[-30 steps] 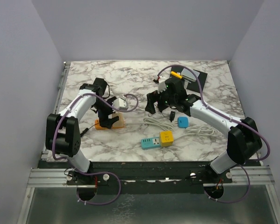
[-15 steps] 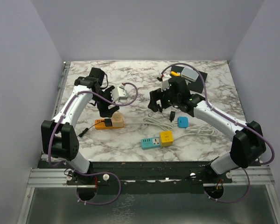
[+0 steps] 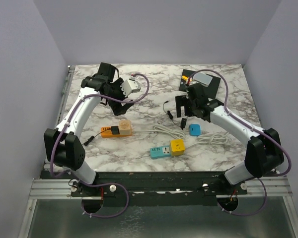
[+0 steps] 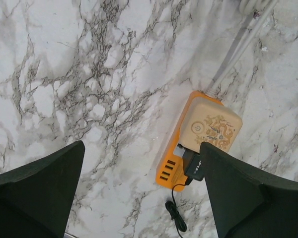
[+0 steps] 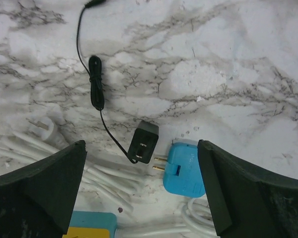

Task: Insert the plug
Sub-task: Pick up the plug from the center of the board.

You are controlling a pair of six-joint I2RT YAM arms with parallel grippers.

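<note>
Marble-look table [image 3: 136, 148], white w/ grey veins, filled the middle. Behind it stood a plain pale-lilac back wall [image 3: 154, 29]; a left wall [image 3: 15, 99] & right wall [image 3: 284, 69], same colour, rose at its sides. An aluminium rail [image 3: 49, 188] ran along its near edge, w/ a dull grey panel [image 3: 159, 220] below that. Light was soft & even across the tabletop.

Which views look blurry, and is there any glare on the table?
Left wrist: marble tabletop and orange power strip sharp, near fingers dark, soft-edged. Right wrist: black adapter and blue plug crisp. Top external: evenly lit, no glare, soft shadows.
</note>
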